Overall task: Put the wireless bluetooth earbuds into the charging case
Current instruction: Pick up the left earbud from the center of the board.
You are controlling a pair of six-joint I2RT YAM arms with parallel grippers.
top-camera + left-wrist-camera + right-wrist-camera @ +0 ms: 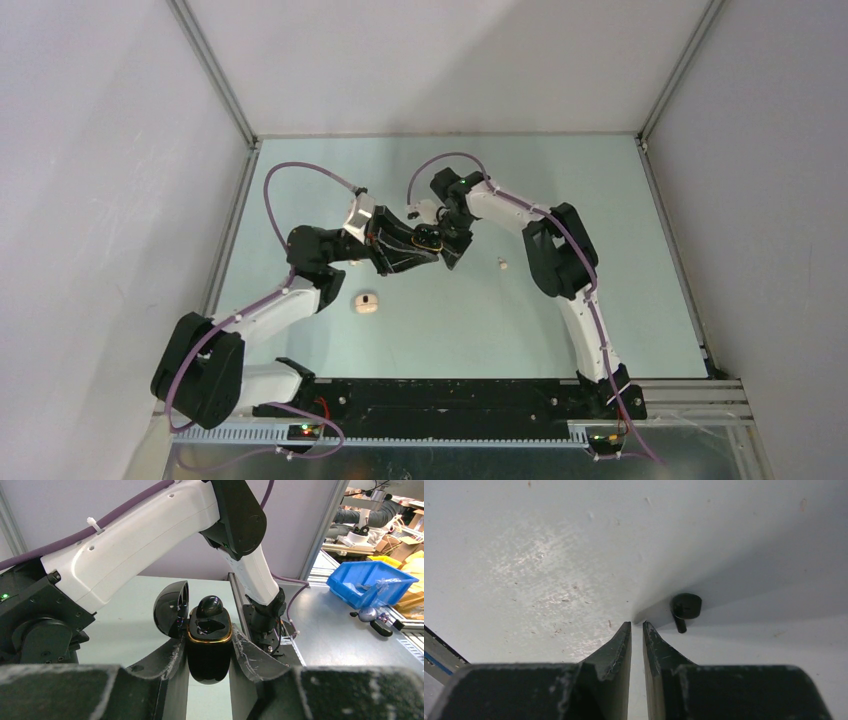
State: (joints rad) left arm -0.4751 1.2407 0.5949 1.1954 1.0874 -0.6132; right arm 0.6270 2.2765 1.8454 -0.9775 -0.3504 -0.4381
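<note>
- Lying on the worktop [549, 555], the black earbud [685, 607] is seen just beyond the tips of the right jaws and off to their right in the right wrist view. It is beside them, not between them.
- The right jaws are drawn almost together, with only a slit left, and nothing is gripped by them.
- The earbud's long axis is given by its short stem, which runs from the round head back toward the jaws, roughly along their length. A closing stroke would therefore be taken across the stem, it is judged.
- The black charging case [209, 652] is clenched at its sides by the left jaws and held upright above the middle of the worktop, with its lid [171, 607] swung open to the left.
- A seated earbud [210, 606] is carried in the case's far socket, and the nearer socket looks vacant.
- The right arm is judged the nearer to the loose black earbud, the left being taken up with the case. The jaws would need to be parted and shifted sideways to the right before a grasp.
- From above, a cream-white earbud [503, 265] is seen to the right of both jaws, and a beige case [367, 303] nearer and to the left. Both lie apart from them.
</note>
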